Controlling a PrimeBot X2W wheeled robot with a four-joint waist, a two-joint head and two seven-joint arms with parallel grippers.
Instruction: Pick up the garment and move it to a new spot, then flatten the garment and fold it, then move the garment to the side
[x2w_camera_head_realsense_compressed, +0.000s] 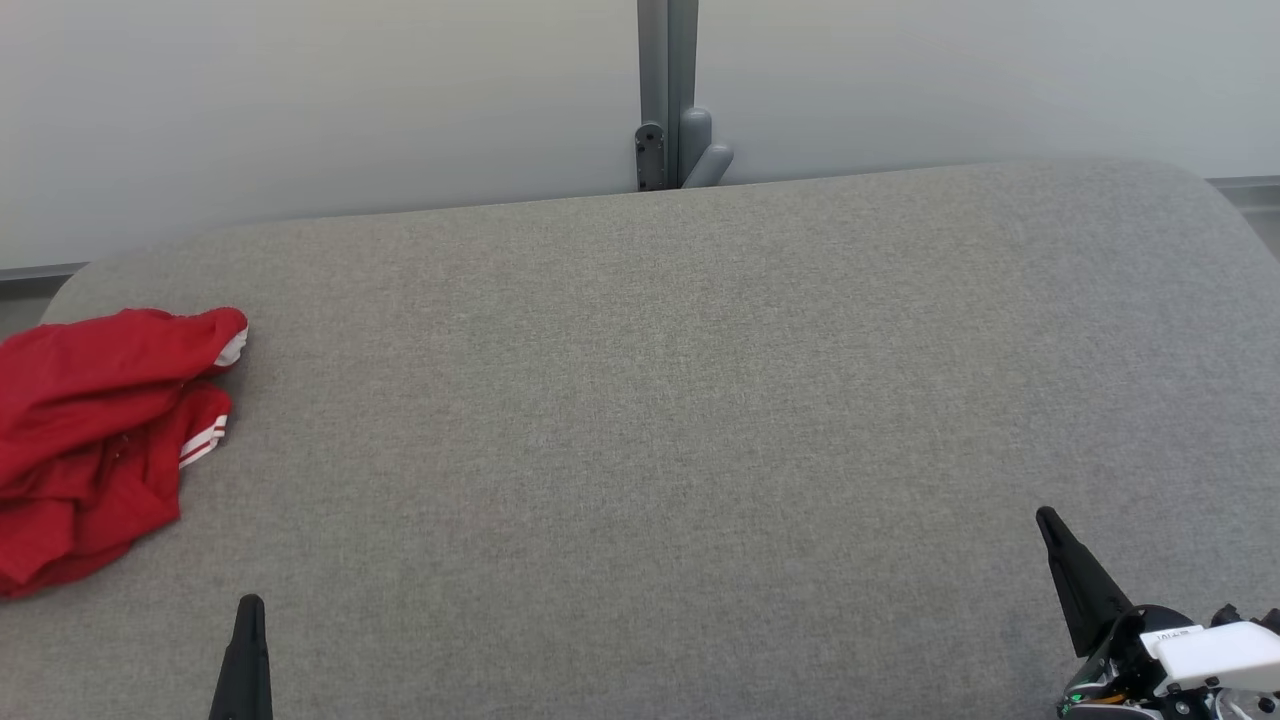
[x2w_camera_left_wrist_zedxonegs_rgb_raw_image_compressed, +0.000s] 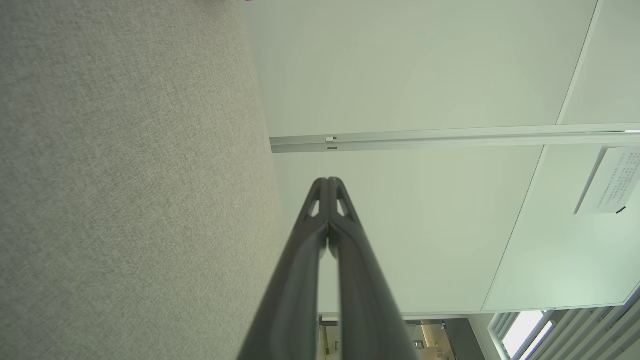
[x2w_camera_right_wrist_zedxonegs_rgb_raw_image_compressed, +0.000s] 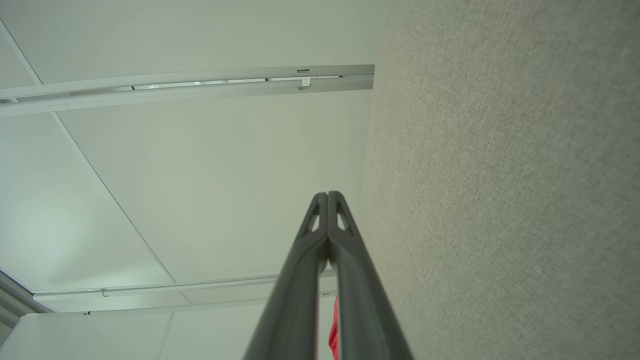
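Note:
A crumpled red garment (x2w_camera_head_realsense_compressed: 95, 430) with white stripes on its cuffs lies at the far left edge of the grey fabric table (x2w_camera_head_realsense_compressed: 650, 420). My left gripper (x2w_camera_head_realsense_compressed: 250, 605) is shut and empty at the lower left, a short way in front of the garment and slightly right of it. In the left wrist view the left gripper (x2w_camera_left_wrist_zedxonegs_rgb_raw_image_compressed: 328, 180) has its fingertips pressed together. My right gripper (x2w_camera_head_realsense_compressed: 1045, 515) is shut and empty at the lower right, far from the garment. The right wrist view shows the right gripper (x2w_camera_right_wrist_zedxonegs_rgb_raw_image_compressed: 328, 194) closed, with a red sliver of the garment (x2w_camera_right_wrist_zedxonegs_rgb_raw_image_compressed: 333, 332) visible beyond its fingers.
Pale wall panels stand behind the table, with a grey post and bracket (x2w_camera_head_realsense_compressed: 668, 130) at the middle of the back edge. The table's rounded back corners lie at the far left and far right.

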